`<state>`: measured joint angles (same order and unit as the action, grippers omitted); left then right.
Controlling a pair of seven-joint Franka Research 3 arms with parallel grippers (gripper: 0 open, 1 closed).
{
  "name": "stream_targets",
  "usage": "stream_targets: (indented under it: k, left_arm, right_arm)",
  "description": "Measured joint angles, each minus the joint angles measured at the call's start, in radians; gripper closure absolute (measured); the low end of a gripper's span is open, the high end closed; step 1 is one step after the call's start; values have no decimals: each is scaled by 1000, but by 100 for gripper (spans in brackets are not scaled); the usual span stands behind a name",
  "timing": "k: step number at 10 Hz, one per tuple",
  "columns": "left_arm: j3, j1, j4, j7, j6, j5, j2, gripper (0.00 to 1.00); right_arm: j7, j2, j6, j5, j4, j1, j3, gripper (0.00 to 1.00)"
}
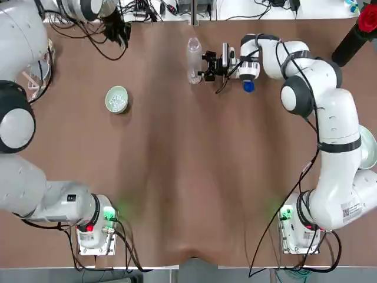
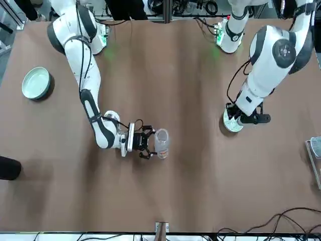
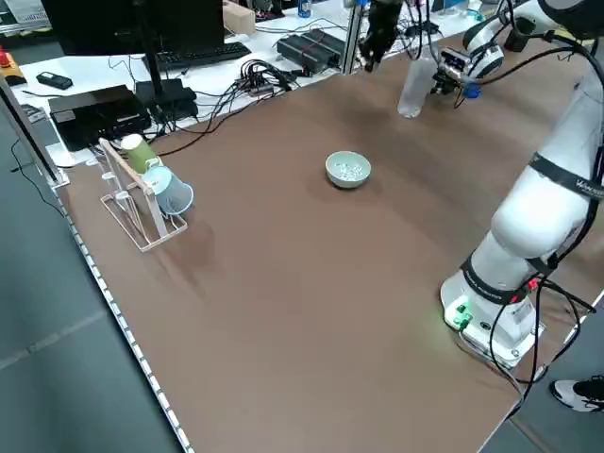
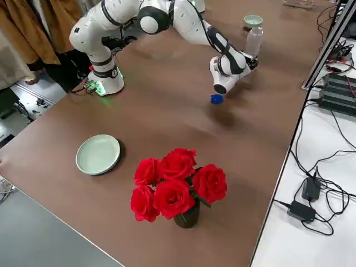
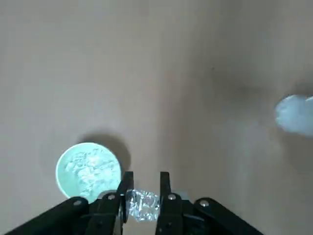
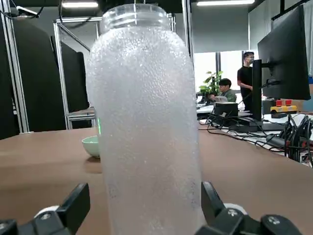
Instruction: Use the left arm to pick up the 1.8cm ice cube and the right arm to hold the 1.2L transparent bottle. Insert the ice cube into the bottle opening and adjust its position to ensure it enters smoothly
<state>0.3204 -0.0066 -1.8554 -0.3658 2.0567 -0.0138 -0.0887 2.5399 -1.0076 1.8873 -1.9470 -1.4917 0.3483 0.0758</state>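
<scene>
The transparent bottle [image 1: 194,59] stands upright and uncapped at the far middle of the table. My right gripper [image 1: 205,65] is level with it and open, one finger on each side of the bottle [image 6: 149,127], which fills the right wrist view. High above the table, my left gripper [image 5: 145,178] is shut on a small whitish ice cube [image 5: 142,204]. It hangs near the pale green bowl [image 5: 88,169] of several more cubes. In the top view the left gripper [image 1: 119,30] is at the far left, well away from the bottle.
A small blue cap [image 1: 248,86] lies beside the right wrist. The bowl [image 1: 116,99] sits left of centre. A cup rack [image 3: 142,189] stands at the left edge. A pale green plate [image 4: 98,154] and a vase of red roses [image 4: 178,186] are at the right side.
</scene>
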Motion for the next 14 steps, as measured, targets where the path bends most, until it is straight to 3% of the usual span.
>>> stream_targets:
  k: [3,9,10,12,14]
  left_arm:
    - [81,-28,208,-173,-55,-1,-110,74]
    - [67,-211,470,-435,-55,5,-329,74]
    - [22,-270,524,-475,-55,10,-369,74]
    - [-142,-429,609,-546,-19,10,-448,74]
    - [-292,-580,639,-619,62,10,-503,74]
  right_arm:
    - [0,0,1,-1,0,0,-1,0]
    - [0,0,1,-6,0,0,-2,0]
    - [0,0,2,-7,0,0,-2,0]
    - [0,-1,3,-10,0,0,-2,0]
    - [0,-1,3,-13,0,0,-2,0]
